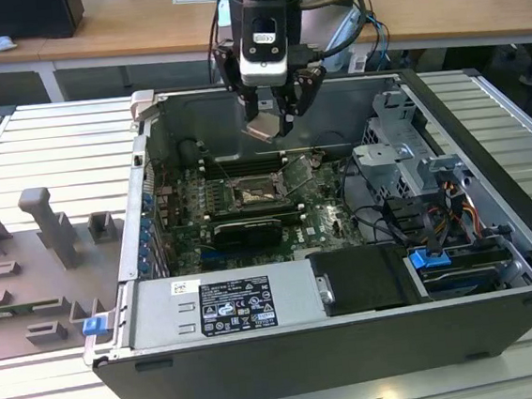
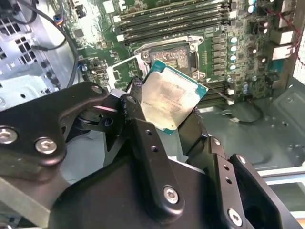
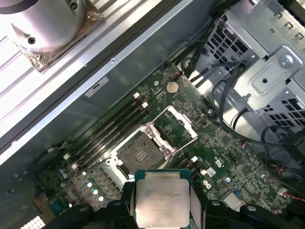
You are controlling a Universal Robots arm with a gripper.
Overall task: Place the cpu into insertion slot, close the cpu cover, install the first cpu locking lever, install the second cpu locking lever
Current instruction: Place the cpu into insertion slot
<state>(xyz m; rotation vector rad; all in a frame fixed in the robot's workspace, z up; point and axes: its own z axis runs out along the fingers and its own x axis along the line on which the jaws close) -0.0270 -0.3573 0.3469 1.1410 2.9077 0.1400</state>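
At the exterior view's left, grey fixture blocks (image 1: 52, 229) stand on the ribbed desk (image 1: 16, 148). The open computer case (image 1: 355, 342) takes up the middle. In the upper centre of that view the pincer (image 1: 273, 123) hangs above the motherboard, clamped on the cpu (image 1: 264, 129), which is tilted and clear of the board. Below it lies the bare insertion slot (image 1: 256, 194). Just right of the slot, the cpu cover (image 1: 296, 173) stands raised. In the first wrist view the cpu's silver top sits between black fingers (image 3: 126, 202).
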